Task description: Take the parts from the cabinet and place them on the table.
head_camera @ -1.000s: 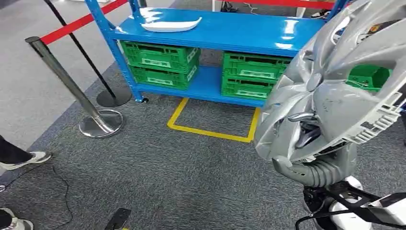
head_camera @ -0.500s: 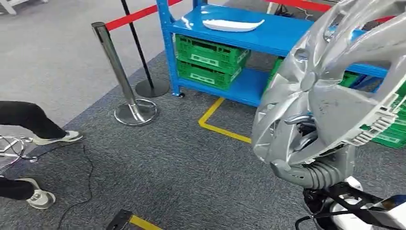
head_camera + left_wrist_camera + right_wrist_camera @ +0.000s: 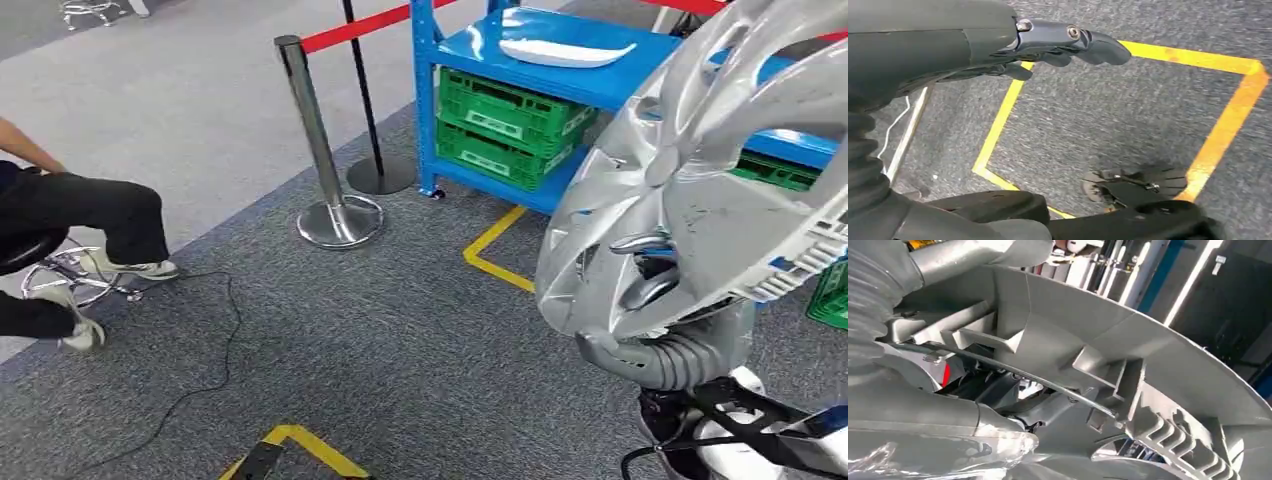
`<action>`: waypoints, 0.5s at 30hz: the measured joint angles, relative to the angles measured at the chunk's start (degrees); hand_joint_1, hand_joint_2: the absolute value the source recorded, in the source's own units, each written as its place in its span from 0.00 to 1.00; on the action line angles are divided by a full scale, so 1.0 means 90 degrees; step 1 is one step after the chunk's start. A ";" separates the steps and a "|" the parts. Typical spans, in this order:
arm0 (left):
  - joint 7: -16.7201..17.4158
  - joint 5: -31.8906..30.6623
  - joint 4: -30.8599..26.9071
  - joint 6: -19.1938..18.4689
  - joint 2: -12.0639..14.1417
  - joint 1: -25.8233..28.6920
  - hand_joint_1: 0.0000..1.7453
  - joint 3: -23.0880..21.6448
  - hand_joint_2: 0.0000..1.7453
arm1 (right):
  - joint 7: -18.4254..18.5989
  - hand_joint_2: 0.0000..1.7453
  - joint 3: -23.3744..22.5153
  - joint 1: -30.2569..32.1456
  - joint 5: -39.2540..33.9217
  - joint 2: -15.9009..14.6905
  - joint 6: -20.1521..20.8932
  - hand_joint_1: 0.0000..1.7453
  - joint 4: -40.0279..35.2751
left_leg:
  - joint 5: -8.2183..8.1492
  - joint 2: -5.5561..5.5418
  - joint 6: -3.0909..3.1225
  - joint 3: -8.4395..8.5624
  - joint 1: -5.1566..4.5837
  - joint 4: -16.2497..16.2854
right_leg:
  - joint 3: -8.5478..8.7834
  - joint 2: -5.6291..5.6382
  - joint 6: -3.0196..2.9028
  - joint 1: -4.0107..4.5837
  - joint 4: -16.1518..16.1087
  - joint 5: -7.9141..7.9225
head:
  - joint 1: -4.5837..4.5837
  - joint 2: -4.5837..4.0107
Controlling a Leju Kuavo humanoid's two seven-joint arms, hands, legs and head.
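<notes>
A: Head view first. The right robot hand (image 3: pixel 640 285) is carrying the silver wheel cover (image 3: pixel 700 190) upright in front of the body, fingers hooked through its spokes near the lower rim. The blue cabinet (image 3: pixel 600 85) is standing behind, off to the right.

B: Advice for the carry?

A: My judgement: keep the wheel cover close and steady while turning, since it is blocking much of the forward sight, and steer wide of the stanchion (image 3: pixel 320 140) and the floor cable (image 3: pixel 200 380). No worktop is showing yet.

B: Counts?

A: One wheel cover in hand. One white part (image 3: pixel 565 52) is lying on the cabinet's top shelf. Green crates (image 3: pixel 505 125): two stacked at left, at least two more partly hidden behind the cover, so I cannot fix the total. Two stanchions, one chrome, one black. One seated person (image 3: pixel 70 215) at left.

B: Left wrist view?

A: The left robot hand (image 3: pixel 1068 47) is hanging empty over grey carpet, fingers loosely extended, holding nothing. One yellow floor outline (image 3: pixel 1228 125) is lying below it.

B: Right wrist view?

A: The right robot hand (image 3: pixel 1013 395) is gripping inside the wheel cover's (image 3: pixel 1148 375) ribbed back, against its wire ring.
</notes>
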 joint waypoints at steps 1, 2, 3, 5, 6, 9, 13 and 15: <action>0.0000 -0.0032 0.0000 0.0000 0.0000 -0.0001 0.00 -0.0019 1.00 | -0.0010 1.00 -0.0029 0.0019 -0.0037 -0.0007 0.0024 1.00 -0.0034 | 0.0123 0.0338 0.0038 0.0269 -0.0038 -0.0430 | 0.0025 -0.0056 0.0027 0.0017 0.0000 -0.0017 | -0.0002 0.0000; 0.0000 -0.0041 0.0000 0.0000 -0.0010 -0.0020 0.00 -0.0049 1.00 | -0.0024 1.00 -0.0061 0.0053 -0.0100 -0.0019 0.0061 1.00 -0.0073 | 0.0045 0.0459 0.0059 0.0354 -0.0105 -0.0685 | 0.0005 -0.0124 0.0080 0.0076 0.0054 -0.0061 | -0.0017 0.0000; 0.0000 -0.0046 0.0000 0.0017 -0.0007 -0.0032 0.00 -0.0073 1.00 | -0.0039 1.00 -0.0119 0.0076 -0.0187 -0.0056 0.0143 1.00 -0.0121 | 0.0068 0.0367 0.0115 0.0314 -0.0088 -0.0630 | 0.0014 -0.0179 0.0108 0.0075 0.0023 -0.0046 | 0.0012 0.0000; 0.0000 -0.0061 0.0000 0.0034 -0.0005 -0.0006 0.00 -0.0078 1.00 | -0.0053 1.00 -0.0143 0.0094 -0.0248 -0.0068 0.0253 1.00 -0.0136 | 0.0062 0.0222 0.0168 0.0292 -0.0111 -0.0642 | 0.0065 -0.0337 0.0148 0.0073 -0.0017 -0.0052 | 0.0010 0.0000; 0.0000 -0.0065 0.0000 0.0039 0.0000 -0.0003 0.00 -0.0085 1.00 | -0.0056 1.00 -0.0150 0.0101 -0.0253 -0.0066 0.0296 1.00 -0.0150 | 0.0091 0.0131 0.0214 0.0326 -0.0080 -0.0687 | 0.0078 -0.0388 0.0194 0.0066 -0.0005 -0.0099 | -0.0007 0.0000; 0.0022 -0.0087 0.0000 0.0068 0.0000 -0.0002 0.00 -0.0090 1.00 | -0.0075 1.00 -0.0216 0.0201 -0.0248 -0.0066 0.0345 1.00 -0.0177 | 0.0109 -0.0086 0.0293 0.0320 -0.0038 -0.0690 | -0.0368 0.0354 0.0244 0.0033 0.0977 -0.0657 | 0.0068 0.0000; 0.0196 -0.0109 0.0015 0.0114 0.0007 0.0006 0.00 -0.0107 1.00 | -0.0085 1.00 -0.0233 0.0321 -0.0204 -0.0068 0.0355 1.00 -0.0177 | 0.0107 -0.0467 0.0299 0.0325 -0.0041 -0.0685 | -0.0878 0.0455 0.0253 0.0030 0.1803 -0.0714 | 0.0075 0.0000; 0.0240 -0.0104 0.0017 0.0114 0.0002 0.0013 0.00 -0.0107 1.00 | -0.0087 1.00 -0.0267 0.0351 -0.0194 -0.0068 0.0347 1.00 -0.0184 | 0.0108 -0.0661 0.0289 0.0341 -0.0028 -0.0679 | -0.0445 0.0580 0.0238 -0.0002 0.0810 -0.0124 | 0.0078 0.0000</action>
